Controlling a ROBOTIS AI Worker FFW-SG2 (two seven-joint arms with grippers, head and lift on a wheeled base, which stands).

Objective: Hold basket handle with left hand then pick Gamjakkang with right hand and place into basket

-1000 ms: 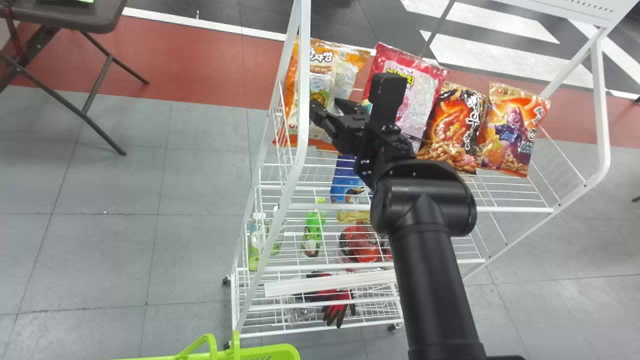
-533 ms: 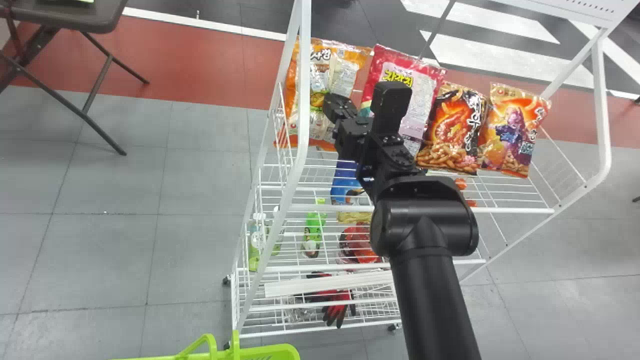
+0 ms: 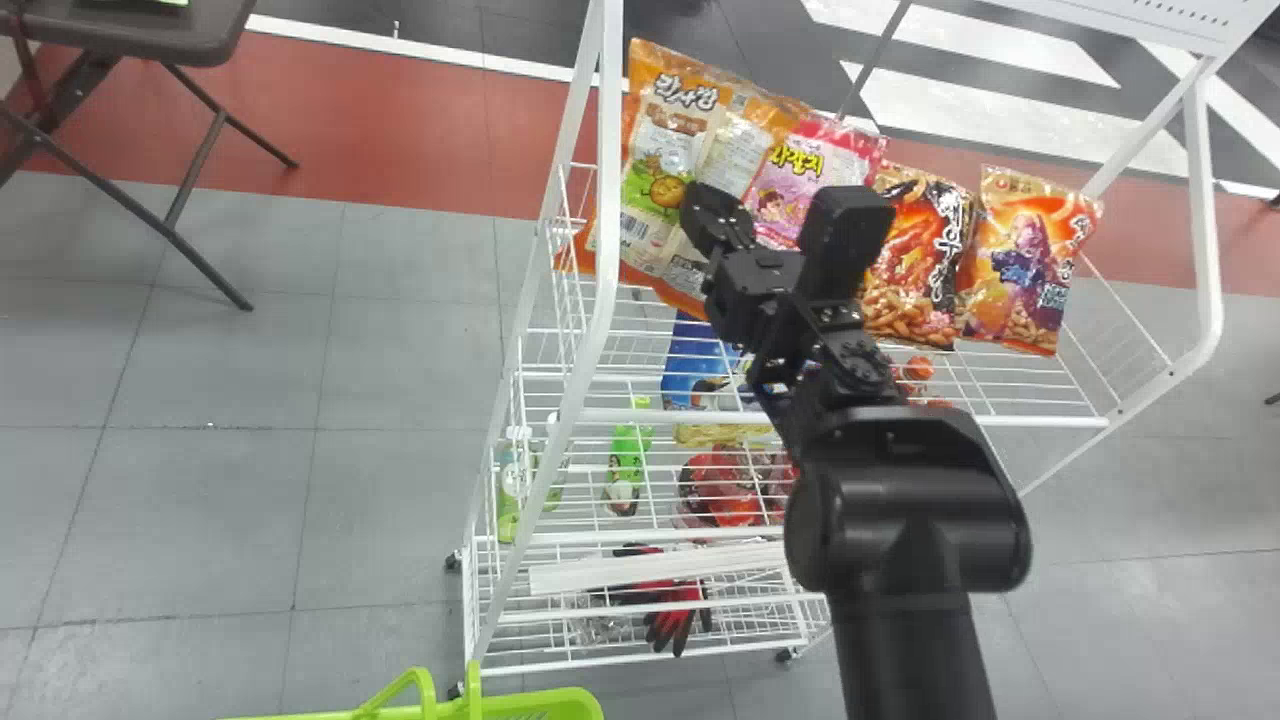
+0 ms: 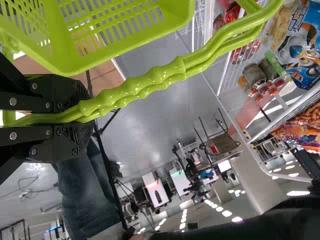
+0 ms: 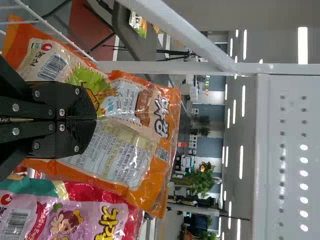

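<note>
Gamjakkang (image 3: 660, 170) shifted right, pinched in right end effector (image 3: 704, 208), overlapping pink bag (image 3: 792, 188), near white post (image 3: 608, 200)

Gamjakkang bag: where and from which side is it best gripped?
Probably mid-face, from the robot's side. The Gamjakkang bag turns its broad face that way, its soft film creases where the right gripper pinches it, and the pink bag crowds one edge.

My right tool (image 3: 703, 208) is black, its finger plates dotted with round silver screws (image 5: 15, 107). Behind it come a fat, rounded black joint (image 3: 905, 510) and a smooth black tubular forearm (image 3: 925, 650). My left tool (image 4: 91, 117) matches, black and silver-screwed, with finely ridged pads (image 4: 77, 137) at its tips.
</note>
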